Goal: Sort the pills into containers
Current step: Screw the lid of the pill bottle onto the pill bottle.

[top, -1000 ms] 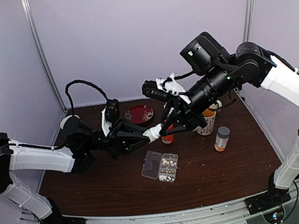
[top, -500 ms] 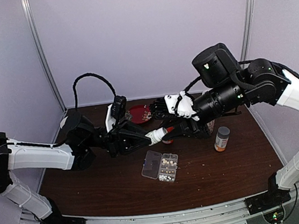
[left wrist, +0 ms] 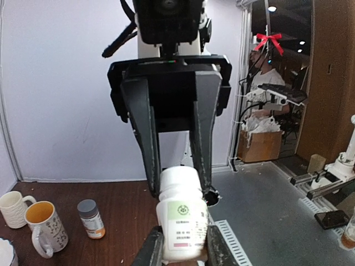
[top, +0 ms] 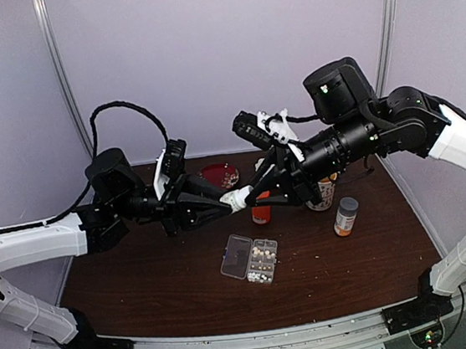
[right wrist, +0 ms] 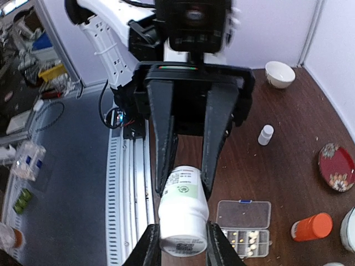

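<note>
Near the front edge of the desk, about midway along it, the clear pill organizer lay with its lid open, in the same spot as before. The pills sat in its right-hand cells.

Above and behind it, the left gripper was clamped on the body of a white bottle, which was in the air and lying roughly level. The right gripper was closed on the bottle's other end. Half a second earlier the bottle had hung slightly lower. The left arm had since stretched out, and the right wrist had turned.

An orange bottle now showed under the grippers. A red plate lay by the far edge.
</note>
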Tool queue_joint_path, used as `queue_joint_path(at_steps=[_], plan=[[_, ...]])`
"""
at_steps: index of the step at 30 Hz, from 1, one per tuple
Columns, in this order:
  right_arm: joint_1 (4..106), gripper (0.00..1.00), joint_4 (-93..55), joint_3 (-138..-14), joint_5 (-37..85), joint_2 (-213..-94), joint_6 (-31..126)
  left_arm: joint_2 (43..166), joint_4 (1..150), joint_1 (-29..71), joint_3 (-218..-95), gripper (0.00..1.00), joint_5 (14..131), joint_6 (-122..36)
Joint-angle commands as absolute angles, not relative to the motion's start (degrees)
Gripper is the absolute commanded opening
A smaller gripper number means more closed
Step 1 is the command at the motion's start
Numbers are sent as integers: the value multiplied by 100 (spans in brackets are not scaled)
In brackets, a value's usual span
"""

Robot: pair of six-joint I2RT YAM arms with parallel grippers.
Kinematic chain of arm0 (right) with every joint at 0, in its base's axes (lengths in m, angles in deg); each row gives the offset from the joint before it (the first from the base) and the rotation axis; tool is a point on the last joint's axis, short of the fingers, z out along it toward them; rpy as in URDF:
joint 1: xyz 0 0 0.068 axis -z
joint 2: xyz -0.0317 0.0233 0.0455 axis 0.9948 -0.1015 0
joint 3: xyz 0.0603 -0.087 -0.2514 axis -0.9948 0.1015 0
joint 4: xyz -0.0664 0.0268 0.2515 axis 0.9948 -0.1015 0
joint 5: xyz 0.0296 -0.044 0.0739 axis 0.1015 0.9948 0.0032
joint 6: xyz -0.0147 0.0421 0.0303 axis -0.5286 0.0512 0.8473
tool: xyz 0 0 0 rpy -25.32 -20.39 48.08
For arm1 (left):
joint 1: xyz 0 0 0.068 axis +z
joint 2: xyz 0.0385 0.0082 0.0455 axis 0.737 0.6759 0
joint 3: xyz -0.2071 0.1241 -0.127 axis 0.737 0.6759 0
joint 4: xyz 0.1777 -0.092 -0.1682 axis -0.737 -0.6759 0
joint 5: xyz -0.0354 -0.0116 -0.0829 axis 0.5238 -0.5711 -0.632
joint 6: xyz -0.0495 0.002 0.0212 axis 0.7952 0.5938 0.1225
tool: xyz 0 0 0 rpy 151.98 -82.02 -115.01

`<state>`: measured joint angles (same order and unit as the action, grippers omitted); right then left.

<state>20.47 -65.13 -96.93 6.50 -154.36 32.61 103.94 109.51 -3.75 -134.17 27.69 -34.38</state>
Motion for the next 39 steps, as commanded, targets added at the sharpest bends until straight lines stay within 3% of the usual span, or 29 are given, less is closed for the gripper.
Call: queue_joint_path(at_steps=[1, 10, 16, 20, 25, 28, 29, 30, 31, 32, 39], plan=[[1966, 0, -5551, -9587, -233, -15821, 5144, 10233, 8617, -716, -14456, 0, 3995, -6444], [2430, 0, -3108, -8169, -342, -15209, 9457, 9903, 8064, -784, -14564, 0, 5527, -8259], [2531, 0, -2293, -7705, -100, -15016, 11197, 9928, 7803, -809, -14644, 0, 5875, -8857], [2555, 0, -505, -6937, -369, -15044, 13201, 9942, 7864, -861, -14569, 0, 5945, -9148], [2471, 0, 1362, -6120, 198, -14890, 15395, 9996, 7912, -966, -14457, 0, 6021, -9605], [2436, 15, 1252, -6101, 269, -14798, 15705, 10012, 8009, -988, -14372, 0, 6039, -9790], [2433, 30, 1258, -6114, 241, -14787, 15710, 10023, 8031, -991, -14373, 0, 6068, -9765], [2439, 53, 1259, -6130, 197, -14765, 15656, 10022, 8044, -986, -14376, 0, 6125, -9686], [2451, 67, 1134, -6175, 117, -14733, 15524, 10015, 8053, -977, -14376, 0, 6161, -9623], [2470, 74, 921, -6234, 30, -14676, 15268, 10003, 8064, -979, -14366, 0, 6206, -9529], [2570, 91, -1951, -6376, 222, -13862, 11068, 9694, 8288, -896, -13947, 0, 6287, -9111]])
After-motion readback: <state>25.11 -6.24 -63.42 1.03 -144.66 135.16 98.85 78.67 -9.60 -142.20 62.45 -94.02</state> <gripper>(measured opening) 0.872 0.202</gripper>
